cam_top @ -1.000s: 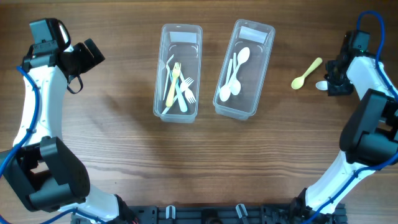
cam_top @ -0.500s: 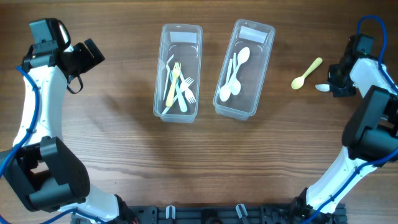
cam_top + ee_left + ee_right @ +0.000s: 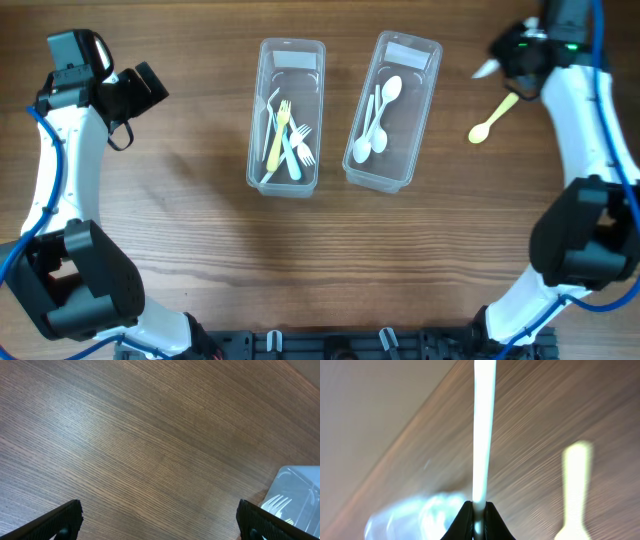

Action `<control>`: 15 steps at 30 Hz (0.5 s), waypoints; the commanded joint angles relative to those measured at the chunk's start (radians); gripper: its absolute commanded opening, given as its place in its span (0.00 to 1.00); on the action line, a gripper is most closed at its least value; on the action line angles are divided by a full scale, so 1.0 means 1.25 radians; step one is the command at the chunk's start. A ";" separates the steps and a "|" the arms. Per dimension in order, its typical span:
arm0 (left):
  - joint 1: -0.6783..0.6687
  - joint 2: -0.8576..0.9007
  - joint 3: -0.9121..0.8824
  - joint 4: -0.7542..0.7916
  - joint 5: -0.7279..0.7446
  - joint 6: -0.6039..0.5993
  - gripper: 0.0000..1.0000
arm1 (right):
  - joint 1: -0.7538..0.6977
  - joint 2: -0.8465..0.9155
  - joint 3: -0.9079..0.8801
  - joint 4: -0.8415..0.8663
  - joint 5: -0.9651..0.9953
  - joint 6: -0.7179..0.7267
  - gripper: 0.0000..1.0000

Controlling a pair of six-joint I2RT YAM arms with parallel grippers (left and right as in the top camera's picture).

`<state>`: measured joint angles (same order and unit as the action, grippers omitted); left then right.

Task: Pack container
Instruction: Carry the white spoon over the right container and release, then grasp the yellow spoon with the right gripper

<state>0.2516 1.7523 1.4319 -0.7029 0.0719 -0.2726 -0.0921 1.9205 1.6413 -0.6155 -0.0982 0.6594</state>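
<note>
My right gripper (image 3: 508, 58) is raised at the far right, just right of the spoon container (image 3: 410, 48), and is shut on a white spoon (image 3: 484, 69). In the right wrist view its handle (image 3: 482, 430) runs straight up out of the closed jaws (image 3: 479, 510). A yellow spoon (image 3: 493, 118) lies on the table below the gripper, and its handle (image 3: 576, 485) shows at the right of that view. The fork container (image 3: 292, 45) stands left of the spoon container. My left gripper (image 3: 135, 90) hangs open at the far left with nothing between its fingers (image 3: 160, 525).
The fork container holds several forks and a knife (image 3: 285, 135). Several white spoons (image 3: 375, 120) lie in the spoon container. A corner of the fork container (image 3: 295, 495) shows at the right edge of the left wrist view. Bare wooden table lies under the left gripper.
My right gripper shut on the white spoon lying at the far right, lifted it, and swung up and left toward the spoon container. The left arm has not moved.
</note>
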 commanded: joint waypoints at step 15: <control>0.005 -0.015 0.001 0.002 -0.002 -0.007 1.00 | 0.182 0.003 0.001 -0.054 0.303 -0.099 0.64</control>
<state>0.2516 1.7523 1.4319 -0.7033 0.0719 -0.2726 0.2169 1.9205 1.6409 -0.6743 0.1562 0.5018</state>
